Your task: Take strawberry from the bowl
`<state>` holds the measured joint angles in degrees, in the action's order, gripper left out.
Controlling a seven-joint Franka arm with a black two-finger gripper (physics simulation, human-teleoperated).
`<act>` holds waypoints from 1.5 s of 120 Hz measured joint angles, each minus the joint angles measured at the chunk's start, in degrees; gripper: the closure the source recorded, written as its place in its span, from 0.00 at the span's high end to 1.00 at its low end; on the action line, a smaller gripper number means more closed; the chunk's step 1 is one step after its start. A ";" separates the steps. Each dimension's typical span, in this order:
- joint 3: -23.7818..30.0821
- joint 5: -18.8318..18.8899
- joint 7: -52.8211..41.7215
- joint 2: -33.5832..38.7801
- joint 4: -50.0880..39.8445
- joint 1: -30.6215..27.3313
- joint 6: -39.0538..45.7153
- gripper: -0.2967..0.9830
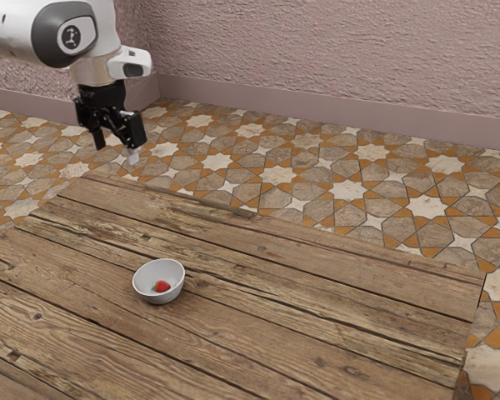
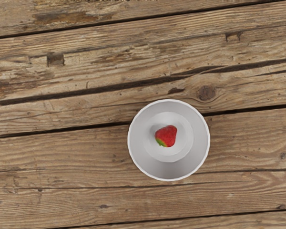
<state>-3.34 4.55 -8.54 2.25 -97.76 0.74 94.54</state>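
- Your gripper [image 1: 116, 149] is open: the two fingers [image 1: 98, 140] stand apart, tips pointing down, with nothing between them. It hangs high and well apart from the bowl [image 1: 159, 282], towards the exterior view's upper left from it.
- Your arm [image 1: 62, 33] comes in from the exterior view's upper left, also up and away from the bowl.
- You seem to be at the very start of the job, the approach; the grasp and the lift out are both still to do.
- Your next move calls for travel across to the bowl, then a stop straight above it to line up before you go down.
- The strawberry [image 2: 166, 136] is inside the bowl, on its floor near the middle, lying on its side with the green end turned towards the exterior view's left.
- There looks to be room around it for both fingers, so you should descend inside the rim, one finger on each side of the fruit. Come in off-centre and you could catch the rim and tip or push the bowl.
- Close gently, I'd say, since something this small and rounded may roll or slip, then lift straight up until you are clear of the rim.
- The bowl sits upright on the table [image 1: 333, 333], and the patterned floor [image 1: 350, 190] lies beyond it.
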 joint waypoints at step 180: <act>-0.09 1.94 -25.51 -8.64 -29.71 0.97 37.33 0.46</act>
<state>-3.43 6.48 -34.05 -6.38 -127.47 1.70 131.87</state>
